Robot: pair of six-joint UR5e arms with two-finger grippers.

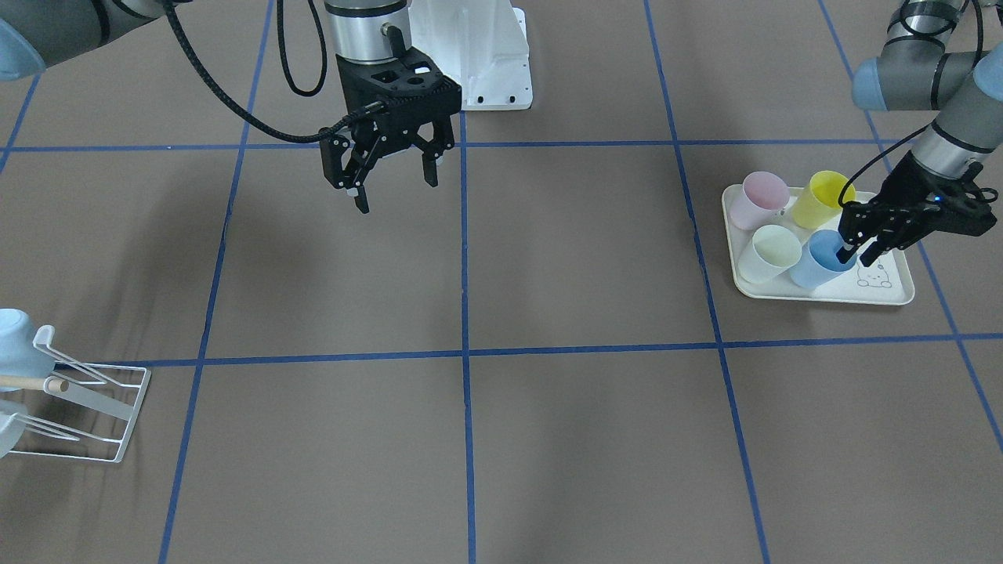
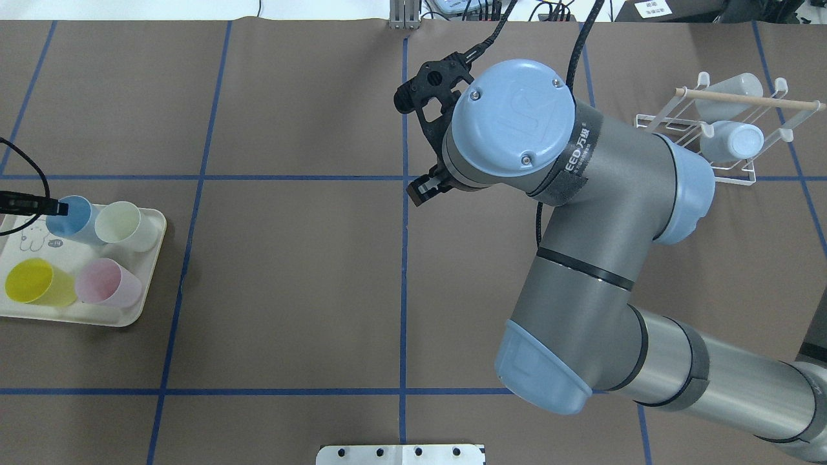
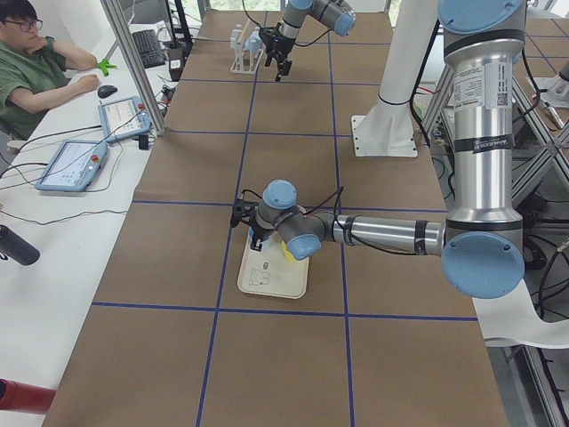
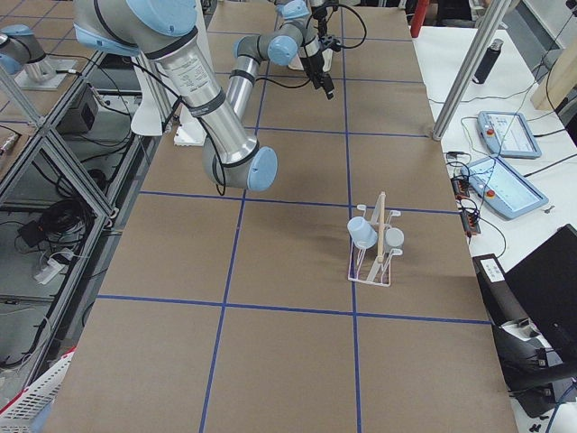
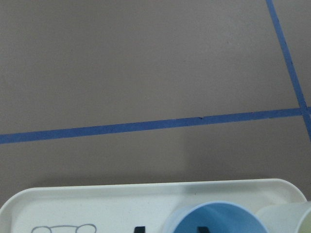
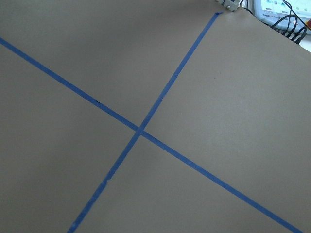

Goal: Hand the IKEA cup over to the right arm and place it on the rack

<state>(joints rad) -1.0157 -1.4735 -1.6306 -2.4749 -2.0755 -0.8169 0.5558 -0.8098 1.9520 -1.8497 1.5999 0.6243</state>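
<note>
On the robot's left end of the brown tabletop [image 1: 580,258], a cream tray [image 1: 823,296] carries four upright cups: a pink cup [image 1: 762,200], a yellow cup [image 1: 819,200], a pale cup [image 1: 772,254] and the blue IKEA cup [image 1: 811,270], which stands at the tray's far side from the robot, touching the pale cup. The left tool [image 1: 856,254] reaches down at a slant over this blue cup with its jaws parted and astride the rim, one finger inside the cup and the other just outside the wall. The left wrist view shows only the two fingertips at its bottom edge, so it seems there is a gap, though whether either pad touches the wall cannot be told. The right tool [image 1: 396,192] hangs above the middle of the tabletop near a blue tape line [image 1: 464,258], jaws wide apart and holding nothing. Well apart, at the robot's right end, stands the white wire rack [image 2: 743,177] with its wooden rod [image 2: 749,98]; a light blue cup [image 2: 733,142] and a white cup [image 2: 730,87] sit on its prongs.
</note>
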